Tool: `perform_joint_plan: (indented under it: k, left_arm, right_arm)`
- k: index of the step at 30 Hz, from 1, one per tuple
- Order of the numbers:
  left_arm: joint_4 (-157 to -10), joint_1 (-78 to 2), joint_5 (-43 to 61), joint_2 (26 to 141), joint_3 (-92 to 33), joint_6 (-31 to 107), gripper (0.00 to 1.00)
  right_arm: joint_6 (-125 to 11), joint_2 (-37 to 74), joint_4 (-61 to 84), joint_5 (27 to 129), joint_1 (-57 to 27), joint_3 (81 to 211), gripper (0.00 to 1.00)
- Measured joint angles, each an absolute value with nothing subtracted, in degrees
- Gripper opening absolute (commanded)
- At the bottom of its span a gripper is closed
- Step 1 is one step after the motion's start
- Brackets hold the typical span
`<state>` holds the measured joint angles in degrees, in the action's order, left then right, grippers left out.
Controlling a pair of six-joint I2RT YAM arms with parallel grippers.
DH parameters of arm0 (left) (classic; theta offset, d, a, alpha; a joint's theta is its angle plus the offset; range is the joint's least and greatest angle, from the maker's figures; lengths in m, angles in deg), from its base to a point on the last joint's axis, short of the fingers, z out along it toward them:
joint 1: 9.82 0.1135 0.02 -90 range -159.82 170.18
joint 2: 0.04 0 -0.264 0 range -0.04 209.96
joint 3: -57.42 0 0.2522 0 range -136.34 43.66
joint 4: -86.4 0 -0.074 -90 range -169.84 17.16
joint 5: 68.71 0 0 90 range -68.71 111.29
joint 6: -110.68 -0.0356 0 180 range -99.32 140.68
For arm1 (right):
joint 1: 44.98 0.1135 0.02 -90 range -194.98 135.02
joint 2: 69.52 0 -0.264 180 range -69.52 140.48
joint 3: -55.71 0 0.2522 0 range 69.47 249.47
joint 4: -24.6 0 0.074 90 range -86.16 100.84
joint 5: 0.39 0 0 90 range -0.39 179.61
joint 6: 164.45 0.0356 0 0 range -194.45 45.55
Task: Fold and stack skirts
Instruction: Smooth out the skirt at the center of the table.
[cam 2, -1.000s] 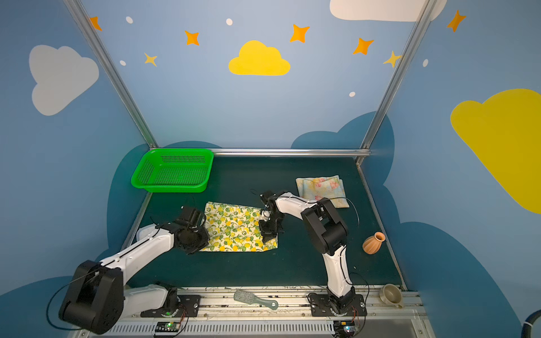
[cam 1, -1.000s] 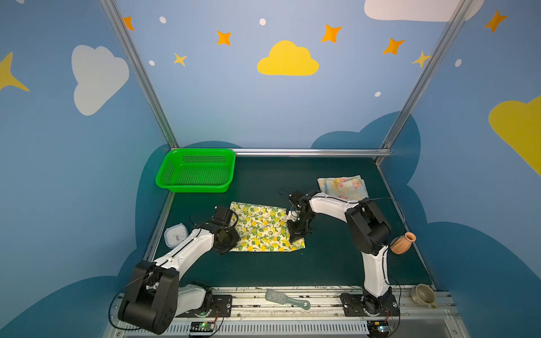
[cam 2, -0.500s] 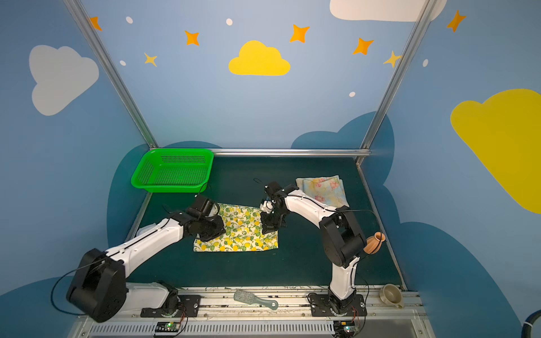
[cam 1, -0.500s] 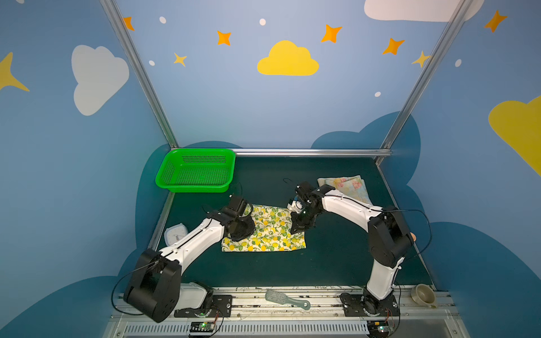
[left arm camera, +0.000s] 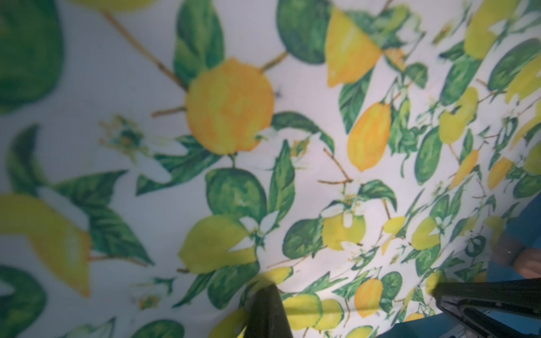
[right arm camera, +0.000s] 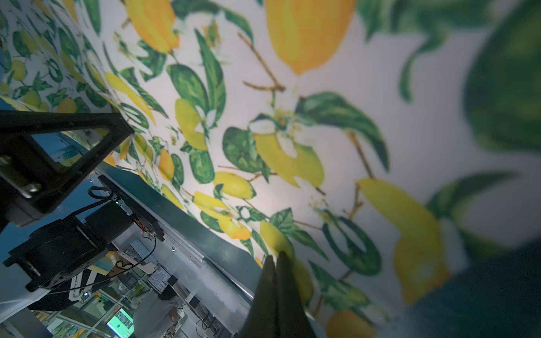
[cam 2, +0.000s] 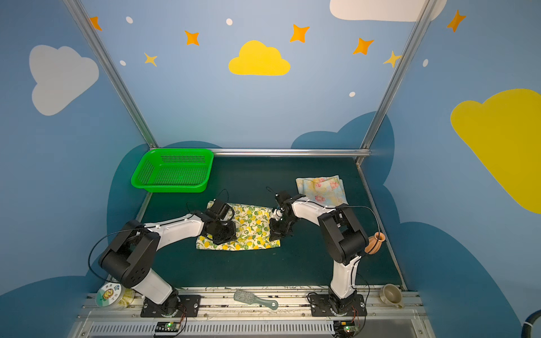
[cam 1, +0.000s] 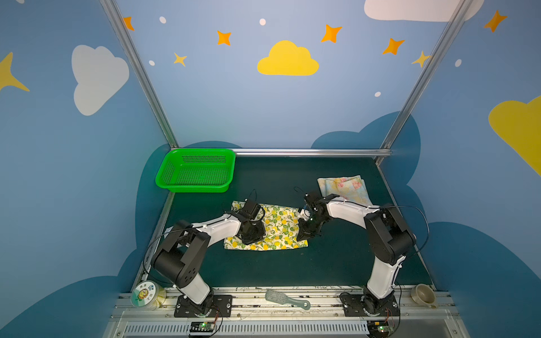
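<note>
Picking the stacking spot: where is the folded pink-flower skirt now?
In both top views the pink-flower skirt lies folded at the far right of the table, just behind the right arm, apart from the lemon skirt.

I work inside a booth of sky-blue walls (cam 1: 234,117) painted with a yellow cloud (cam 1: 287,60) at 12 o'clock, a white cloud (cam 1: 98,77) at 10 o'clock, orange stars (cam 1: 331,32) and white dots (cam 1: 262,21), with darker blue cloud shapes (cam 1: 345,140) along the foot. Bare aluminium posts (cam 1: 140,73) climb from the two far corners, joined by a crossbar (cam 1: 307,152) at the back edge of my dark green table mat (cam 1: 278,272), and a slotted metal rail (cam 1: 322,293) bounds it at 6 o'clock. The light is even and soft, and my right wrist view catches a blurred room beyond with a lit green screen (right arm camera: 120,322).
</note>
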<state>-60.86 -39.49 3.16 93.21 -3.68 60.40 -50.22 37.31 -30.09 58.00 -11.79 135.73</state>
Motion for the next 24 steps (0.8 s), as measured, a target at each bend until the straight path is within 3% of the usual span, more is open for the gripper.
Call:
perform_joint_plan:
  k: [12,24]
  left_arm:
    - [-54.3,-39.2,6.4,85.5,-4.1,59.7,0.05]
    - [-46.5,-26.8,8.2,73.8,9.7,61.1,0.04]
  right_arm:
    - [-50.3,36.3,-31.7,59.0,-13.4,135.2,0.00]
    - [-50.5,37.9,-30.4,58.3,-14.3,132.7,0.00]
